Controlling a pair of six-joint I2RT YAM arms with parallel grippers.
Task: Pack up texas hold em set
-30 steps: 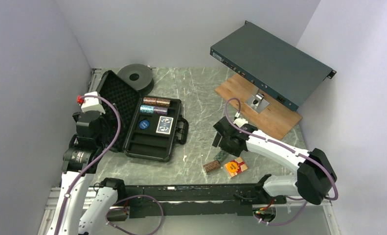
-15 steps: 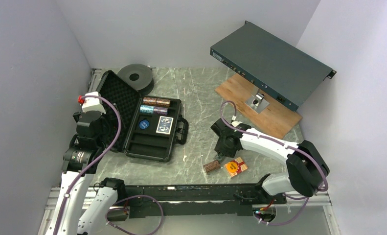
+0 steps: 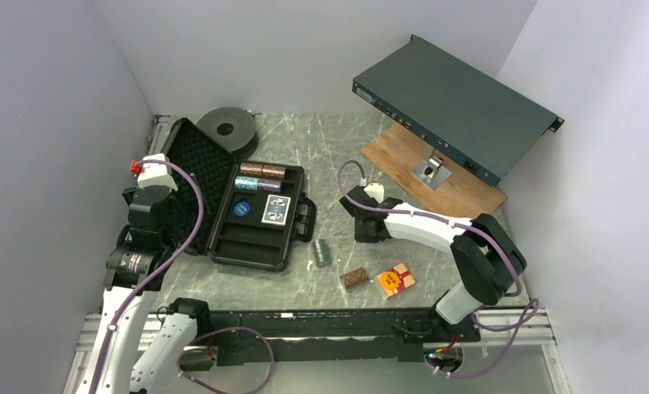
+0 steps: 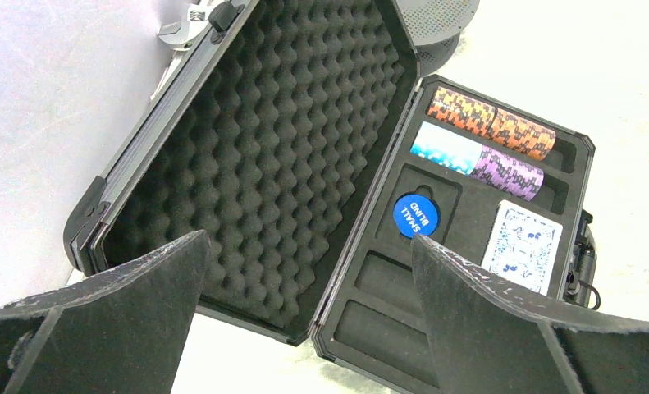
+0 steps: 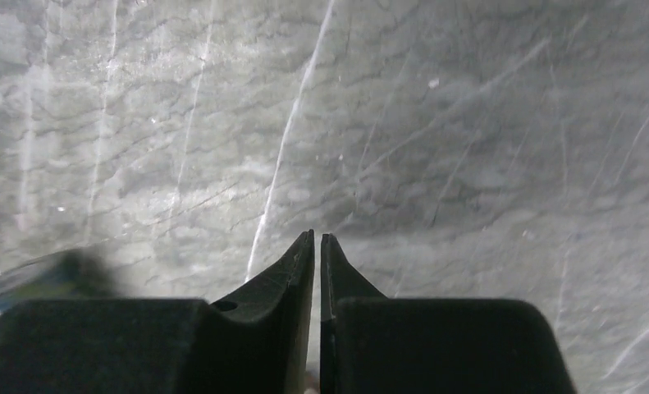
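The black case (image 3: 247,250) lies open at the left, its foam lid (image 4: 263,148) raised. Inside it are an orange-brown chip stack (image 4: 491,123), a blue and purple chip stack (image 4: 477,158), a blue button (image 4: 415,216) and a blue card deck (image 4: 522,246). On the marble lie a green chip stack (image 3: 322,253) near the case's handle, a brown chip stack (image 3: 354,279) and a red card deck (image 3: 395,279). My left gripper (image 4: 306,238) hangs open above the case's raised lid. My right gripper (image 5: 317,236) is shut on nothing over bare marble, up and right of the green stack.
A black round spool (image 3: 229,125) sits behind the case. At the back right, a large dark-grey metal box (image 3: 452,107) rests tilted on a stand over a wooden board (image 3: 460,197). Walls close in on the left, back and right.
My right gripper has shut and moved down and slightly left. The green stack it was over now lies further left, near the case handle. The left arm has not moved.
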